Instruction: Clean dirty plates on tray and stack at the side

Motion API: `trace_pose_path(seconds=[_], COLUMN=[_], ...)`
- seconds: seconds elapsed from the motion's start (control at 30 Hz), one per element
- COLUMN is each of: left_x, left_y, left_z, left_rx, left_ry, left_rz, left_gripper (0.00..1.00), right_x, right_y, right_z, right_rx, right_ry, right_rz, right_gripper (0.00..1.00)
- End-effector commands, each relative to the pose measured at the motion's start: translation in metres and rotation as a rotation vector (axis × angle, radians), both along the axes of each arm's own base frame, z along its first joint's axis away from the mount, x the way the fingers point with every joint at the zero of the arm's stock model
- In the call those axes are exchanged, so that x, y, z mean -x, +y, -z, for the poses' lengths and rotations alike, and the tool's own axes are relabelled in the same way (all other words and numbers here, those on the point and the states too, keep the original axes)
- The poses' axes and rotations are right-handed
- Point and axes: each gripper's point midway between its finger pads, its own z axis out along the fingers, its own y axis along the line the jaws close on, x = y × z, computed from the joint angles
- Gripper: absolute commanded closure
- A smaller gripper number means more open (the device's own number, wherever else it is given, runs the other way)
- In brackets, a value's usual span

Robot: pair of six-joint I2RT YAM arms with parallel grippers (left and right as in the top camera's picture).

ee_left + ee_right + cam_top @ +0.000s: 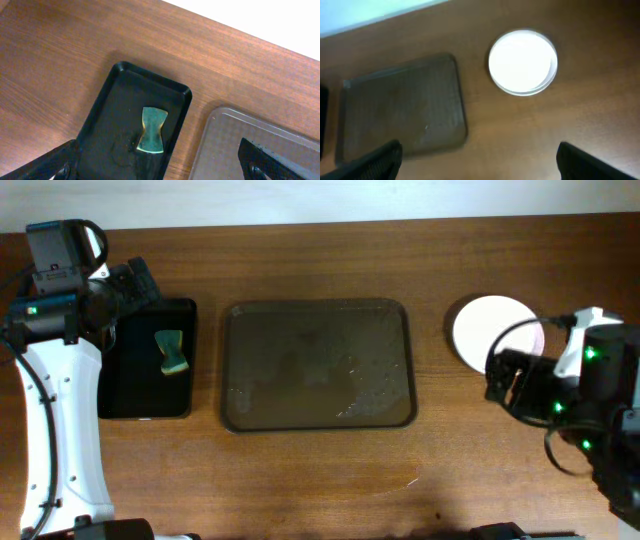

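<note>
1. R gripper [480,161]: jaws spread wide, nothing held. In the right wrist view both fingers sit at the bottom corners w/ bare table [520,130] between them.
2. L gripper [157,161]: also wide open and empty. It hangs over one end of the black tray [100,115]. The sponge [152,130] lies loose inside, ahead of the fingers, not touched.
3. Locate the plates [522,62]. They stand as one pile on the table, beside the tray [300,360] on its right and apart from it. Rel. to the R gripper, the pile is ahead of the fingers and well clear of them. In the overhead view the R arm crosses the pile's lower right edge, w/ no contact evident. A doubled rim shows on one side, so expect more than one plate. Exact count: cannot tell.
4. Check the tray: no plates on it, only pale specks toward its right half.
5. Status (est.): cleaning and stacking look done. No smears are visible on the top plate, and nothing obvious is left beyond parking both arms.
</note>
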Motion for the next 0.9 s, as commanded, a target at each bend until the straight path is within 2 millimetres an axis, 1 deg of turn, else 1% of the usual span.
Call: trace_pose_path(seconds=[0.0,0.03,0.07,0.13,0.17,0.2,0.23,0.27,0.33,0.4,0.47,0.6,0.67,0.7,0.77,0.87], left_x=[-0.001,-0.001,-0.001,-0.001,-0.001,-0.001,-0.001,-0.001,-0.001,-0.001,-0.001,-0.001,-0.001,-0.001,-0.001,-0.001], left_y=[0.001,0.001,0.001,0.001,0.001,0.001,0.001,0.001,0.001,0.001,0.001,0.001,0.001,0.001,0.001,0.001], left_z=[0.001,0.001,0.001,0.001,0.001,0.001,0.001,0.001,0.001,0.001,0.001,0.001,0.001,0.001,0.001,0.001], left_rx=[0.004,0.004,0.004,0.004,0.004,0.005,0.004,0.004,0.004,0.004,0.004,0.004,0.004,0.004,0.004,0.004], left_ry=[0.001,0.001,0.001,0.001,0.001,0.001,0.001,0.001,0.001,0.001,0.001,0.001,0.001,0.001,0.001,0.001], left_rz=[-0.002,-0.002,-0.002,-0.002,-0.002,-0.001,-0.002,-0.002,-0.002,-0.002,-0.002,-0.002,-0.002,-0.002,-0.002,-0.002], left_gripper=[0.01,0.01,0.01,0.01,0.01,0.01,0.01,0.01,0.01,0.01,0.01,0.01,0.01,0.01,0.01,0.01], right_x=[-0.023,-0.027,-0.026,-0.015,-0.008,-0.005,-0.001,0.001,0.002,0.001,-0.001,-0.007,-0.010,-0.012,-0.011,-0.011], right_y=[-0.004,-0.003,-0.003,0.000,-0.002,-0.003,-0.003,-0.003,-0.003,-0.001,0.001,0.002,0.002,0.001,0.001,0.002], right_z=[0.013,0.020,0.030,0.058,0.077,0.085,0.099,0.107,0.115,0.120,0.129,0.142,0.160,0.173,0.191,0.191], right_rx=[0.063,0.064,0.057,0.064,0.046,0.039,0.031,0.030,0.027,0.020,0.010,0.010,0.010,0.012,0.012,0.011], right_ry=[-0.129,-0.200,-0.264,-0.389,-0.448,-0.477,-0.520,-0.556,-0.674,-0.747,-0.803,-0.857,-0.829,-0.795,-0.721,-0.723], right_rz=[-0.009,-0.021,-0.019,-0.059,-0.057,-0.054,-0.057,-0.056,-0.053,-0.062,-0.072,-0.071,-0.070,-0.068,-0.072,-0.073], right_gripper=[0.02,0.02,0.02,0.02,0.02,0.02,0.02,0.01,0.02,0.01,0.02,0.02,0.02,0.02,0.02,0.02])
